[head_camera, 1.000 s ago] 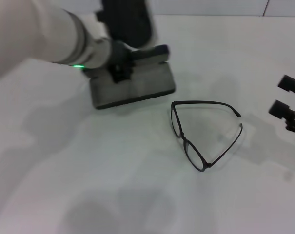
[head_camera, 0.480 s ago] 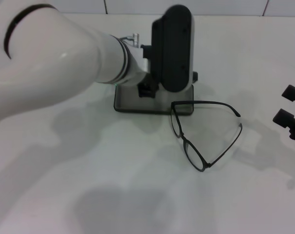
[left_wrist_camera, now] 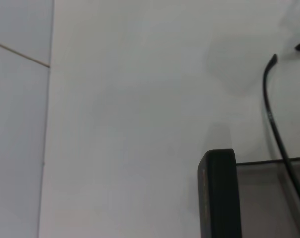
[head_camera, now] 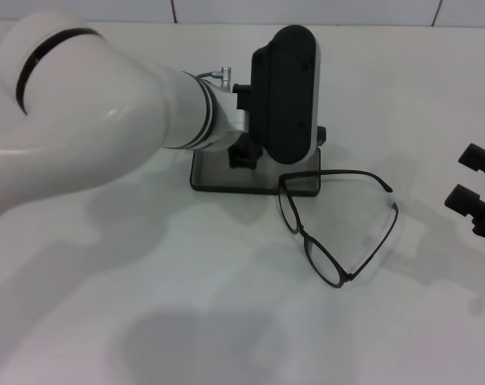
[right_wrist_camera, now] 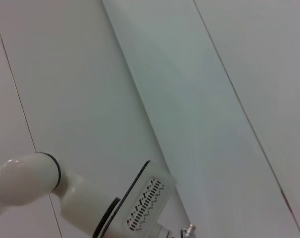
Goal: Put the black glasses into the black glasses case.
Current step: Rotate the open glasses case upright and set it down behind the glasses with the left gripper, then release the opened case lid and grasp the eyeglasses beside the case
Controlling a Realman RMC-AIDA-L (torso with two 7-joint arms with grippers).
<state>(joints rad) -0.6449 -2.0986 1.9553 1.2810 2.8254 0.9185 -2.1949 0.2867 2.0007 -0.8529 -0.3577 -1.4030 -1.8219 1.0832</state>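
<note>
Reaching in from the left, the left arm is hanging over the black glasses case (head_camera: 254, 172), and its left gripper (head_camera: 244, 152) is sitting right at the case's open tray, mostly buried behind the big black wrist housing. Honestly can't tell if the claw is released or clenched on the case, the fingers just aren't showing in any view. The case is lying open on the white table (head_camera: 146, 321), grey lining facing up, long axis running left to right across the head view. The left wrist view is showing 1 rounded end of it and a slice of the lining.

Moving right, the black glasses (head_camera: 334, 223) are lying unfolded on the table, just beside the case. The near corner of the frame and 1 temple arm are overlapping the case's right front corner in the head view, and the left wrist view is showing that temple crossing over the grey tray. The front of the frame is running diagonally down and to the right, with both temples pointing off to the right.

Furthest right, the right gripper (head_camera: 466, 178) is hovering at the edge with its 2 fingers spread, holding nothing, clear of the temple tips. My guess is the right arm is the one better placed for the pickup, since the glasses are lying to its left, between it and the case.
</note>
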